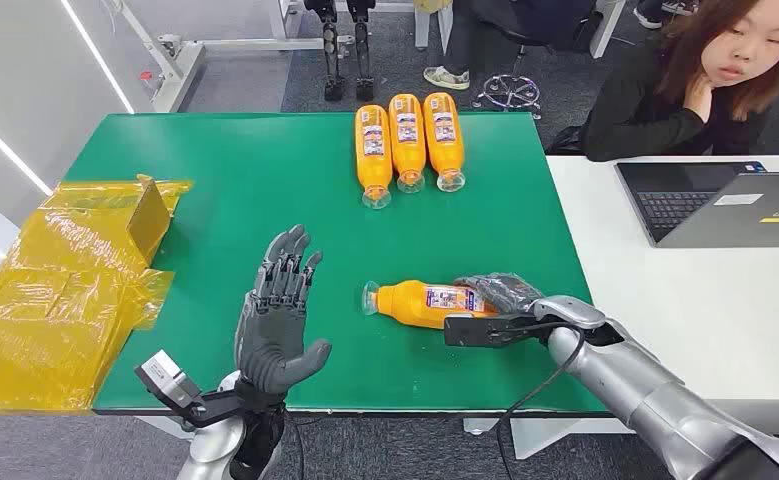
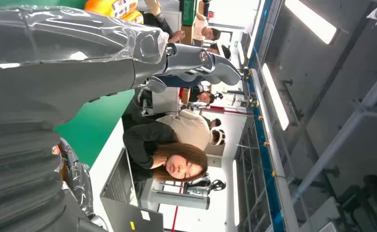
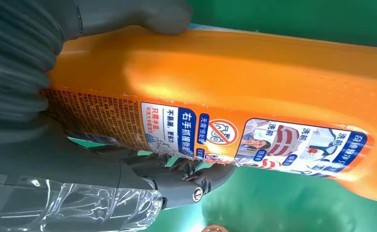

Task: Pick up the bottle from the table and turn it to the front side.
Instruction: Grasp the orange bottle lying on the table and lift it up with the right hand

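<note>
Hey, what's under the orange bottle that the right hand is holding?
The green table lies under the orange bottle. The right hand grips its base end, with fingers curled beneath the label side. Whether the bottle touches the table or is lifted off it cannot be seen.

The orange bottle's [image 3: 254,77] label [image 3: 210,135] is showing Chinese print, "右手抓握瓶身" in blue and "洗前" and "洗后" over small pictures.

Orange bottle [image 1: 423,302] with a clear cap and blue-edged printed label lay on its side on the green desk [image 1: 265,190], cap pointing left, base gripped by the right hand [image 1: 500,305].
</note>
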Available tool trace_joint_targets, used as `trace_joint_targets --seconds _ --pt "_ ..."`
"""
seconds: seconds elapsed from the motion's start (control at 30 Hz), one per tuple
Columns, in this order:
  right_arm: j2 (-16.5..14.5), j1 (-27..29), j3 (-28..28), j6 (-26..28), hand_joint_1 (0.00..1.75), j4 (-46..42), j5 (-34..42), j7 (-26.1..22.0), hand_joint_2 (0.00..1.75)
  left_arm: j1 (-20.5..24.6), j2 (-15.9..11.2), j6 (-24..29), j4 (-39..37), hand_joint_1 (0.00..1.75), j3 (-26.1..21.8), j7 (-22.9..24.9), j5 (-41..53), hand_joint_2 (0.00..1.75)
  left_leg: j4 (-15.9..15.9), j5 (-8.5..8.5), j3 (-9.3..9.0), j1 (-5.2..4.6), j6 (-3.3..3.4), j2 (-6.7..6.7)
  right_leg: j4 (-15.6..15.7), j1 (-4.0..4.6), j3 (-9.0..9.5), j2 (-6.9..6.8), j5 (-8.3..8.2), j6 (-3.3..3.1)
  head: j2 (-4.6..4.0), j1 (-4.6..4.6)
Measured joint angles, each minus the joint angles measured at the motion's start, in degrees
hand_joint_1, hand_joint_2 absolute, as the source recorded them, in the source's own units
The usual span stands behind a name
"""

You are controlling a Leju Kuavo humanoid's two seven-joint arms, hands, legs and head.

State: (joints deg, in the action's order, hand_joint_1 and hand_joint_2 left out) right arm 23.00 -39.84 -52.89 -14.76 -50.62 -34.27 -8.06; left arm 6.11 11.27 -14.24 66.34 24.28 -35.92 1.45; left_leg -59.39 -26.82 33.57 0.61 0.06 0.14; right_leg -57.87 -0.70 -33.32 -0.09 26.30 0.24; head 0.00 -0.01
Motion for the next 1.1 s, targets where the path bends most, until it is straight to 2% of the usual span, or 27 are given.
trace_joint_targets --seconds 0.17,0.3,0.4,0.6,0.87,1.1 --pt "-0.31 -1.31 0.12 1.29 1.75 0.49 -1.18 -1.13 1.75 -1.06 -0.03 0.81 1.03 0.00 -0.09 0.46 0.57 1.75 0.00 0.02 0.07 0.00 0.00 -0.09 -0.02 0.00 -0.03 -0.11 0.00 0.00 0.00 0.01" --pt "-0.36 -1.39 1.21 6.96 1.75 -0.05 -3.04 -1.58 1.75 -2.79 -0.17 1.86 2.36 0.00 -0.33 0.58 1.48 1.75 -0.01 0.04 0.19 -0.01 0.00 -0.17 -0.03 -0.01 -0.12 -0.19 0.00 0.00 -0.01 0.01" --pt "-0.34 -0.84 3.13 9.88 1.75 -2.27 -3.99 -1.54 1.75 -3.91 -0.19 2.44 3.21 0.00 -0.78 0.52 2.15 1.75 -0.01 0.02 0.26 -0.01 -0.01 -0.14 -0.02 -0.01 -0.23 -0.16 0.01 0.01 -0.01 0.01" --pt "0.90 1.55 7.61 12.28 1.75 -8.42 -5.29 -0.43 1.75 -4.39 -0.19 3.00 3.80 0.00 -1.27 0.45 2.57 1.75 -0.01 0.02 0.36 -0.02 -0.01 -0.23 0.00 -0.01 -0.32 -0.25 0.02 0.01 -0.02 0.00" --pt "3.84 14.12 16.34 19.10 1.75 -21.78 -12.72 1.59 1.75 -4.78 -0.17 3.48 4.20 0.00 -1.27 0.82 2.77 1.75 -0.01 -0.01 0.47 -0.01 0.01 -0.32 0.02 -0.01 -0.38 -0.31 0.06 0.03 0.00 0.01" --pt "3.58 28.49 21.79 29.90 1.75 -33.37 -21.78 0.55 1.75 -4.73 0.18 3.35 4.20 0.00 -1.27 1.14 2.94 1.75 0.04 -0.05 0.51 -0.01 0.01 -0.35 0.02 0.00 -0.43 -0.34 0.13 0.01 -0.01 0.01"
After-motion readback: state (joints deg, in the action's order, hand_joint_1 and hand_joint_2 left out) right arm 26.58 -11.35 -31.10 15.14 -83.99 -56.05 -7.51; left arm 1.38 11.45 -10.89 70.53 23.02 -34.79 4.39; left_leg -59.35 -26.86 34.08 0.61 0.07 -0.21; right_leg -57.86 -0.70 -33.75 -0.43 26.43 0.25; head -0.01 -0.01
